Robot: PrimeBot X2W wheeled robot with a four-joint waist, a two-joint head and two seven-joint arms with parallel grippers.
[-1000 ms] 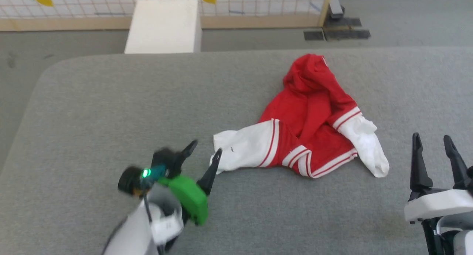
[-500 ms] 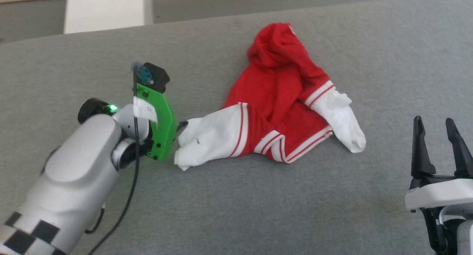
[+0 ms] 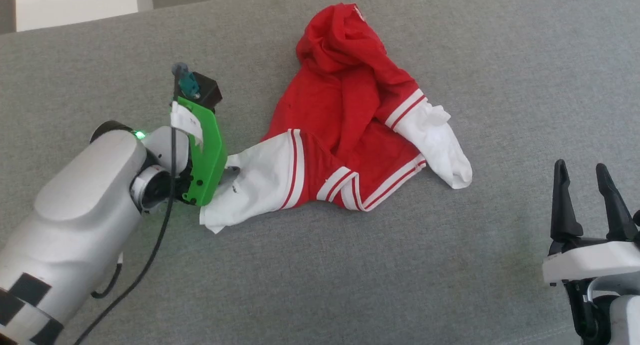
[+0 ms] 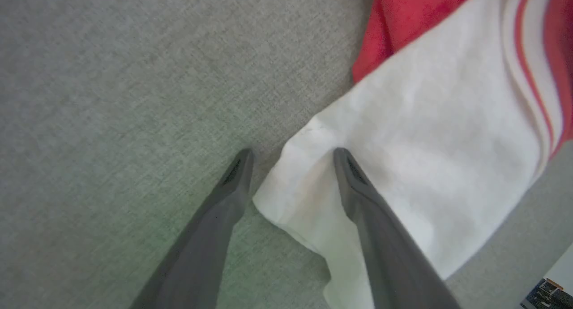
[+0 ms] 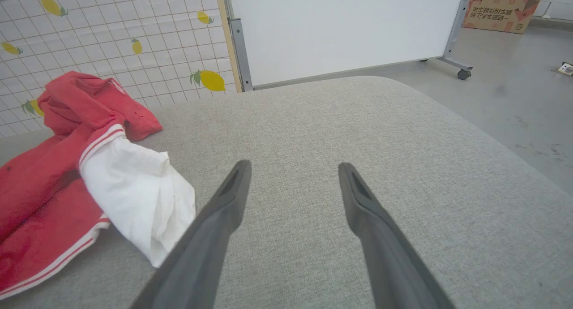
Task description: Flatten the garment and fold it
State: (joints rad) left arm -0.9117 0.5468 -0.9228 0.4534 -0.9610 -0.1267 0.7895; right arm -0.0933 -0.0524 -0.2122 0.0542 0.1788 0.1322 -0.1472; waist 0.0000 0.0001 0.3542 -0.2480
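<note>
Matt soft cloth garment [image 3: 350,110] lies on coarse woven upholstery [image 3: 350,265].

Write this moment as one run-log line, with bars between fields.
left gripper: open, astride white sleeve edge | right gripper: open, clear of garment | garment: crumpled, unfolded

The left forearm [image 3: 75,210] is pale grey with black checker squares, a green bracket [image 3: 205,150] and black cable [image 3: 159,235]; the right gripper [image 3: 580,166] has dark tapered fingers [image 3: 562,205].
</note>
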